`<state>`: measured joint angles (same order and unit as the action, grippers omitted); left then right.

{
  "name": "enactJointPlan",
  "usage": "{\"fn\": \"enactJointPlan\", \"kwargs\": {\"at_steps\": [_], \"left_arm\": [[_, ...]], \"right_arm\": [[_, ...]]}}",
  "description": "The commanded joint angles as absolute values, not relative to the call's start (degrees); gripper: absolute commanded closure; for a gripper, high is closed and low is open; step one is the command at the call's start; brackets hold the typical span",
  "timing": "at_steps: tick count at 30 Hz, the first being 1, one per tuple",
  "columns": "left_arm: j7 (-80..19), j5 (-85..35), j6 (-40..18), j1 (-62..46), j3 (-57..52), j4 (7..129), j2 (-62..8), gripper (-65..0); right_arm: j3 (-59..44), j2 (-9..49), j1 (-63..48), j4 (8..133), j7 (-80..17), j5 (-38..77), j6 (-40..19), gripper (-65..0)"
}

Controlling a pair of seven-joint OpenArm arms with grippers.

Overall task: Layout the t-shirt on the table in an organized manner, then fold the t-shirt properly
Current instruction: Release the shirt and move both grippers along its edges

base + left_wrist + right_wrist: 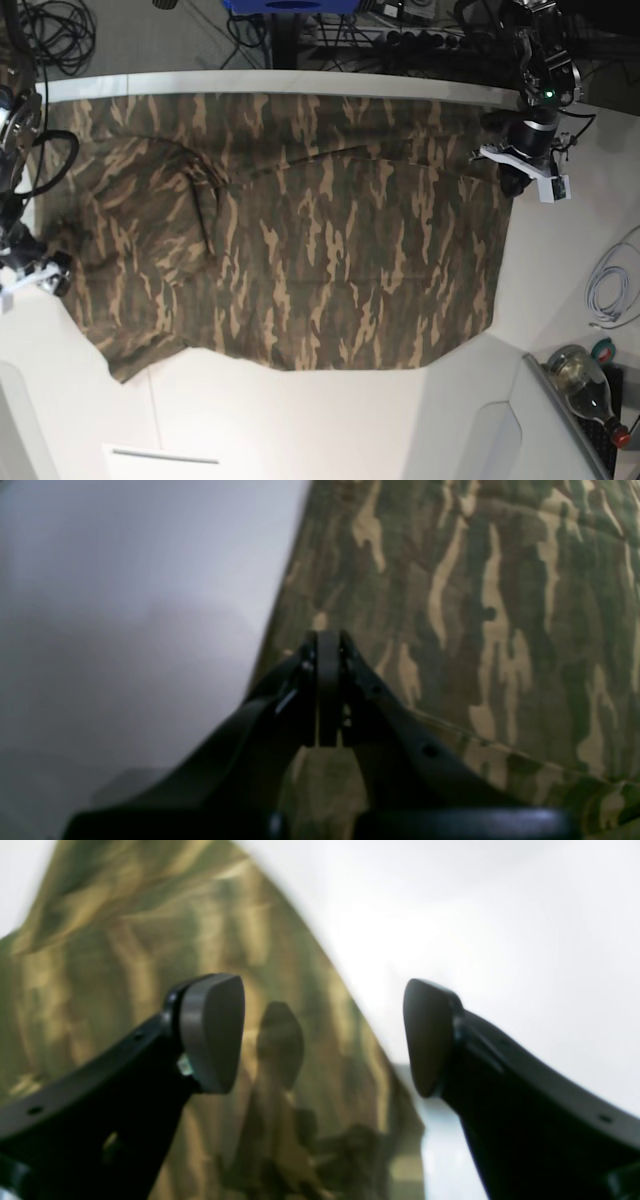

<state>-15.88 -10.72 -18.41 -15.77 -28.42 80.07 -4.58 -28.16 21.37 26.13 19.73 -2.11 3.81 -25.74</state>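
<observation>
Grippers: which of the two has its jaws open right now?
The right gripper: its two pads stand wide apart above the t-shirt, nothing between them. The left gripper has its jaws pressed together at the shirt's edge.

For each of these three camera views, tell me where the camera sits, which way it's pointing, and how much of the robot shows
Left wrist: on the left arm, looking past the shut left gripper onto the t-shirt edge and the table.
Right wrist: on the right arm, looking between the open right gripper fingers at blurred camouflage cloth.
Base: overhead, looking straight down on the spread shirt; both arms show at its sides.
Shared: all three views show the t-shirt and white table.
</observation>
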Motion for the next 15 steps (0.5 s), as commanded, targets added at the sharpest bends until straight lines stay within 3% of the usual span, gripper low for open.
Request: {"fn": "enactJointPlan", "kwargs": {"at_steps": [1,5,10,15], "left_arm": [[-14.5,-11.3,-18.5,-15.7,-28.5,80.9,-5.1,0.0],[-14.6,-10.9,-18.5,-15.7,-31.9,80.9,-4.8,0.0],[-14.6,-10.9,-18.5,-15.5,-34.2,80.9,-5.1,0.0],[-14.6,-10.9,-18.5,-15.7,-34.5,80.9,-5.1,0.0]], "right_arm": [[-27.6,22.5,26.9,20.3,-1.2,4.2,-25.7,-41.6],[-26.1,22.1,26.2,20.3,-1.2,4.2,-25.6,-29.1],[-26.5,22.0,25.5,20.9,-1.2,4.4,-25.7,0.0],[-26.5,20.0,21.1,29.9,-1.5,4.4,-25.9,0.0]]}}
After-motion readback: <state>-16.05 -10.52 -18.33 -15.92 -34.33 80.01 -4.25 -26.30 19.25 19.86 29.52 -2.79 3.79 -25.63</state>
